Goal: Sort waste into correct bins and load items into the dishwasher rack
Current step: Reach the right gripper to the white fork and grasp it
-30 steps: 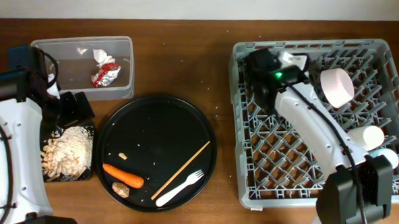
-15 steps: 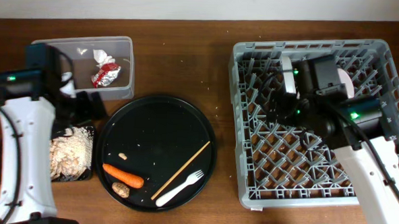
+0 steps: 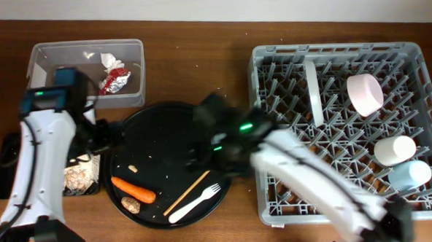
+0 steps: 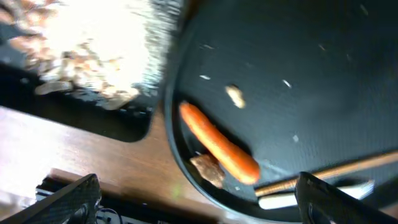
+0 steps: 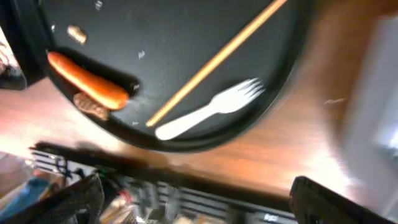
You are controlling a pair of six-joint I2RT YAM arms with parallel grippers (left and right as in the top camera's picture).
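The orange carrot (image 3: 132,190) and a small brown lump (image 3: 130,203) lie at the front left of the round black tray (image 3: 164,126). The white fork (image 3: 194,202) lies beside them. My left gripper (image 3: 107,134) is open at the tray's left edge, above the carrot (image 4: 217,146). My right gripper (image 3: 203,158), blurred, hangs open over the tray's right half, with the fork (image 5: 211,109) below it. The clear tub (image 3: 133,95) holds the red-and-silver wrapper (image 3: 115,80) and the tissue (image 3: 110,60). Oat scraps (image 3: 82,175) lie in the shallow black tray (image 3: 6,159). The grey rack (image 3: 329,50) holds an upright plate (image 3: 314,92), the pinkish bowl (image 3: 365,93), a white cup (image 3: 394,148) and a blue cup (image 3: 411,173).
A wooden chopstick (image 3: 195,184) lies slanted on the round tray next to the fork, and a small oat crumb (image 3: 132,168) sits above the carrot. My right arm stretches from the table's front right across the rack's front left corner.
My right gripper opened, left the plate standing in the rack and swung left over the round tray. My left arm moved down and right to the tray's left edge.
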